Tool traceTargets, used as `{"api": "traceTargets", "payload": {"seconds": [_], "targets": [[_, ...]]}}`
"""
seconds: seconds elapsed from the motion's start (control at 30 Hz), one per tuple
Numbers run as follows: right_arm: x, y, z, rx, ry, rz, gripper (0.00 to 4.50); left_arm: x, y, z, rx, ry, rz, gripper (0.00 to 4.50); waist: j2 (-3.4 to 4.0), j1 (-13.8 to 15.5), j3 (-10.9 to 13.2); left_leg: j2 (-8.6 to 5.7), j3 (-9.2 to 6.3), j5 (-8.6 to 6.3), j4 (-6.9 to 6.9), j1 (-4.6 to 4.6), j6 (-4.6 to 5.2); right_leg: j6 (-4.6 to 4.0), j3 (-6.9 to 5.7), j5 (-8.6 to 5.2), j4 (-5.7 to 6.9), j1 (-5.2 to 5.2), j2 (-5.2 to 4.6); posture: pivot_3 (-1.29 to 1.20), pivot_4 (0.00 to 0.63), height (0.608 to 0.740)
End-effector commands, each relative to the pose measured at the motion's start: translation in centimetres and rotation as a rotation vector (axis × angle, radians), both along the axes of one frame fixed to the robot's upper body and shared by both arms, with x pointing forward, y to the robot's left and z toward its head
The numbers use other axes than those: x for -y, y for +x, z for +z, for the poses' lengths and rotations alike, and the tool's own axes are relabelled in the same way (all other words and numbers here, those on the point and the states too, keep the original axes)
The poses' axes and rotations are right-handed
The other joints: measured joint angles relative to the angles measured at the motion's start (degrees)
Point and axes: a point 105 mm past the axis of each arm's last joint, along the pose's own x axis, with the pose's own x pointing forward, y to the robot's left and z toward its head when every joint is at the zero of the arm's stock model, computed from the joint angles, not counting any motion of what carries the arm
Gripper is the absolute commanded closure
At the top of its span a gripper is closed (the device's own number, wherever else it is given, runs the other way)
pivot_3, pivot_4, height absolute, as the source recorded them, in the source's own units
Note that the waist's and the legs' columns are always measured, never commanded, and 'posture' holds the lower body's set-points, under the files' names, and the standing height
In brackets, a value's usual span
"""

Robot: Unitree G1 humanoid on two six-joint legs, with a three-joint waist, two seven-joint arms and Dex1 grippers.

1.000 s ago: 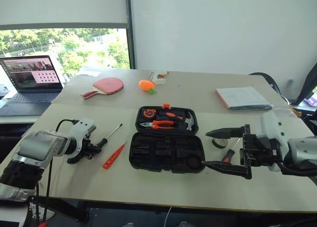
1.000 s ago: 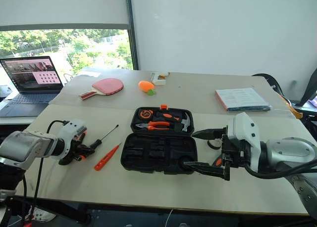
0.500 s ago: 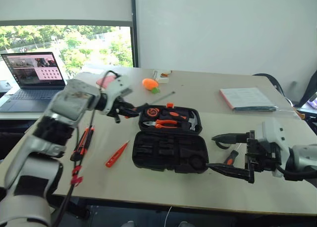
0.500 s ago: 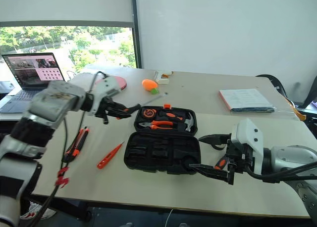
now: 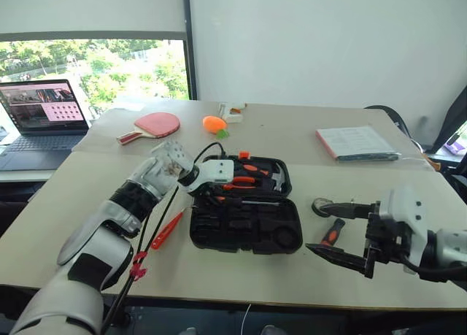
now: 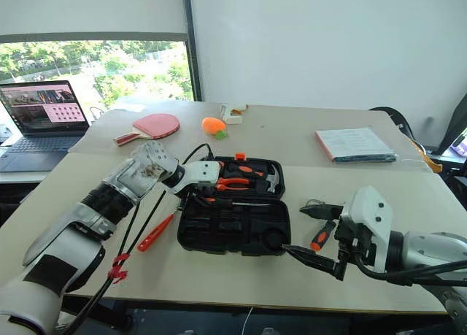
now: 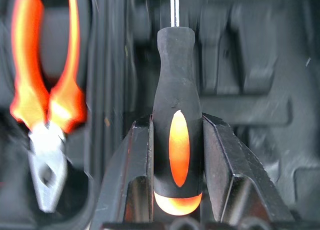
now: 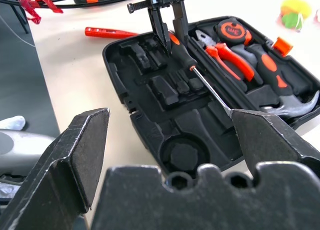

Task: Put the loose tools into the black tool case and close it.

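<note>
Fingers (image 7: 227,175) of the left gripper (image 7: 177,170) clamped on orange-black screwdriver (image 7: 177,140) handle, shaft lying over the front half of the open black tool case (image 5: 246,222). Right gripper (image 5: 337,230) fingers spread wide, empty, hovering right of the case. Second orange-black screwdriver (image 5: 332,232) and roll of tape on counter (image 5: 219,276) right of case; slim orange screwdriver (image 5: 167,228) left of case. Pliers (image 8: 230,59) and hammer (image 8: 292,107) seated in the case's rear half.

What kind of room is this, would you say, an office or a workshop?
Most likely an office or lab room set up for robot trials: pale tables pushed together, an open laptop by a large window, and a stack of papers. The tool case looks like a prop.
</note>
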Motion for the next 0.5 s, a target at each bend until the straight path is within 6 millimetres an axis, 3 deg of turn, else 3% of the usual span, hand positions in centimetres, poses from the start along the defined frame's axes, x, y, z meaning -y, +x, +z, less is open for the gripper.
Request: {"api": "traceTargets", "payload": {"seconds": [0.03,0.27,0.33,0.37,0.5], "targets": [[0.1,-0.1,1.0,0.052,-0.007,-0.019,0.00,0.6,0.6,0.6,0.050,-0.001,-0.010,3.63,0.00,0.1,0.0,0.00,-0.01,0.00,0.00,0.00,0.00,0.00,0.00,0.00,-0.01,0.00,-0.01,0.00,0.150,0.737],[0.1,0.0,1.1,0.056,-0.005,-0.025,0.00,1.4,0.6,0.5,0.036,-0.031,-0.023,3.63,0.00,0.3,0.0,-0.02,-0.03,0.00,0.01,0.00,0.01,0.02,-0.02,0.00,-0.01,0.03,-0.02,0.00,0.150,0.737],[0.0,0.0,1.1,0.057,-0.003,-0.024,0.00,1.5,0.7,0.7,0.034,-0.047,-0.013,2.63,0.00,0.3,0.0,-0.02,-0.03,0.00,0.01,0.00,0.01,0.02,-0.02,0.00,-0.01,0.02,-0.02,0.00,0.150,0.737],[0.0,0.1,1.1,0.057,-0.002,-0.023,0.00,1.4,0.6,0.9,0.031,-0.051,-0.014,2.45,0.00,0.4,0.0,-0.02,-0.03,-0.01,0.01,0.00,0.01,0.02,-0.02,0.00,-0.01,0.02,-0.02,0.00,0.150,0.737],[-0.1,0.2,1.2,0.056,0.004,-0.019,0.00,1.4,0.3,2.6,0.020,-0.095,-0.019,0.98,0.00,0.3,0.0,-0.02,-0.04,0.00,0.04,0.00,0.01,0.02,-0.02,0.00,0.04,0.02,-0.01,0.00,0.150,0.737]]}}
